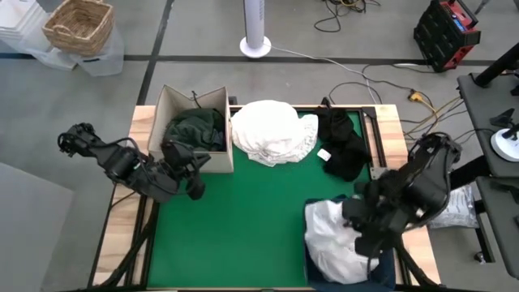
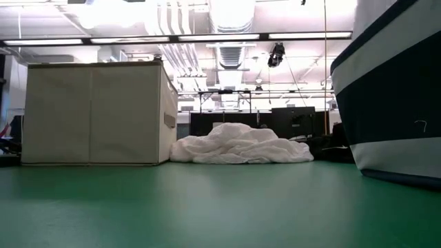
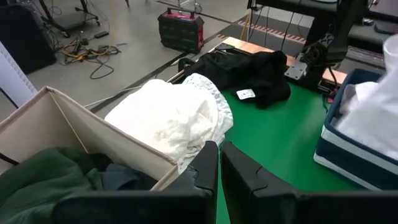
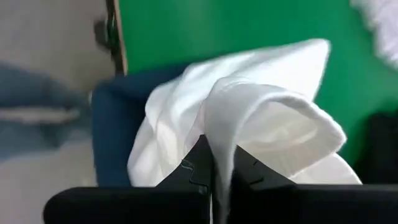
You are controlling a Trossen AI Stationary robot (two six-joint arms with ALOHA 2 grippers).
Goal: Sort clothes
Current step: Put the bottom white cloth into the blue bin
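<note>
Holding my right tool [image 4: 214,171] clamped on a white garment [image 4: 261,118] over the navy bin [image 1: 389,272] at the worktop's near right corner, I worry fabric snags; left tool [image 3: 219,165] sits closed beside the cardboard box [image 1: 174,105].

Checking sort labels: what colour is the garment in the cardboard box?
Dark green garment in the box, clearest in the high view.

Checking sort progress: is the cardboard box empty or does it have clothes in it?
Not empty. The cardboard box holds a dark green garment, seen from above and past the left tool; how much lies under it cannot be told.
</note>
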